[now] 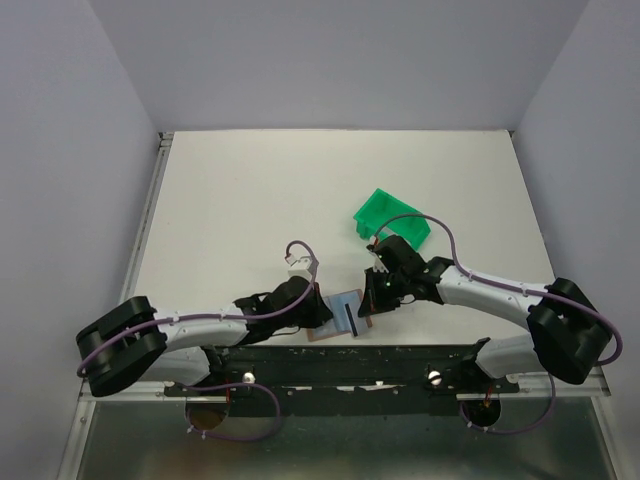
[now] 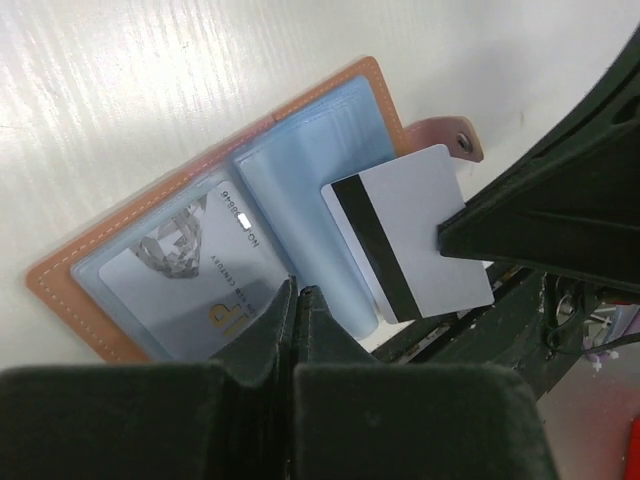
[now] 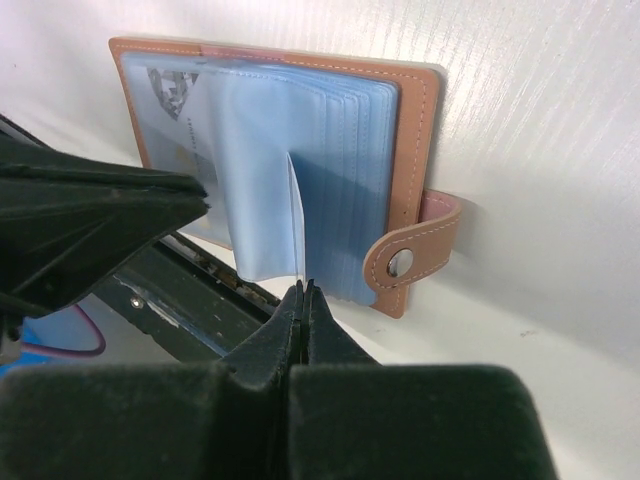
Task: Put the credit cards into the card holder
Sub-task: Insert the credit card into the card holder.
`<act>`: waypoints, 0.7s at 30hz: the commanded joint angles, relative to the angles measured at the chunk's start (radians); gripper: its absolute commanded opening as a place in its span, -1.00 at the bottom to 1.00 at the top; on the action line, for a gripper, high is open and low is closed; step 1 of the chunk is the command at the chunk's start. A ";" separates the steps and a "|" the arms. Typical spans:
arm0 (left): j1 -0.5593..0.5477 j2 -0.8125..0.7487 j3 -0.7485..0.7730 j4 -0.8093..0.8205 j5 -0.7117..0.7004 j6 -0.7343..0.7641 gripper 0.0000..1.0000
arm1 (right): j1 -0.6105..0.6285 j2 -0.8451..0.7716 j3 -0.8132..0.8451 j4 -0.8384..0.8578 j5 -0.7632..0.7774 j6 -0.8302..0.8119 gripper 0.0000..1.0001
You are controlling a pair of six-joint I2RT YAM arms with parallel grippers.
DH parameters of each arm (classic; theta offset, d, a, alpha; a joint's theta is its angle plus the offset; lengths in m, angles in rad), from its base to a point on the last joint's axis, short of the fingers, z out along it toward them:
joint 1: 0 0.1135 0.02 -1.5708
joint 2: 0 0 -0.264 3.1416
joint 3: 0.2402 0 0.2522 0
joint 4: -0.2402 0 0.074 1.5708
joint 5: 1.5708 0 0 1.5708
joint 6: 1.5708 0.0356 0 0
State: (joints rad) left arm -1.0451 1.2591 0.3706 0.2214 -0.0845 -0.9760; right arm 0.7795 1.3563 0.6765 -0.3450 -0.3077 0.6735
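- My right end effector (image 3: 303, 288) clenches the credit card (image 2: 405, 230); square it to a sleeve (image 2: 300, 170).
- My left end effector (image 2: 298, 290), clenched empty, should pin the card holder (image 2: 60, 275) flat.

Two pale credit cards (image 2: 415, 195) (image 2: 190, 290), one tan leather card holder (image 2: 58, 275), one green plastic bin (image 1: 392, 215) and two white-and-black robot arms (image 1: 190, 322) (image 1: 490, 288) are showing across the three views.

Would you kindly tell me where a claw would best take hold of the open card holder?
Probably the snap tab: it juts past the card holder's cover edge and seems to curl upward, so come from that side, pinching above and below.
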 commanded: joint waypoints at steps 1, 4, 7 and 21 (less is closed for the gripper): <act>-0.013 -0.104 0.066 -0.123 -0.080 0.029 -1.00 | 0.004 0.020 -0.025 0.003 -0.002 0.000 -0.99; -0.015 -0.092 0.100 -0.114 -0.074 0.060 -1.00 | 0.004 0.018 -0.028 0.006 0.001 0.003 -0.99; -0.018 -0.012 0.151 -0.091 -0.035 0.094 -1.00 | 0.003 0.020 -0.031 0.009 0.001 0.003 -0.99; -0.041 0.083 0.110 -0.189 -0.115 -0.023 -1.00 | 0.004 0.001 -0.035 0.004 0.012 0.001 -0.99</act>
State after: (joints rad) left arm -1.0813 1.3594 0.4946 0.1020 -0.1455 -0.9752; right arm 0.7795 1.3567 0.6670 -0.3313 -0.3084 0.6800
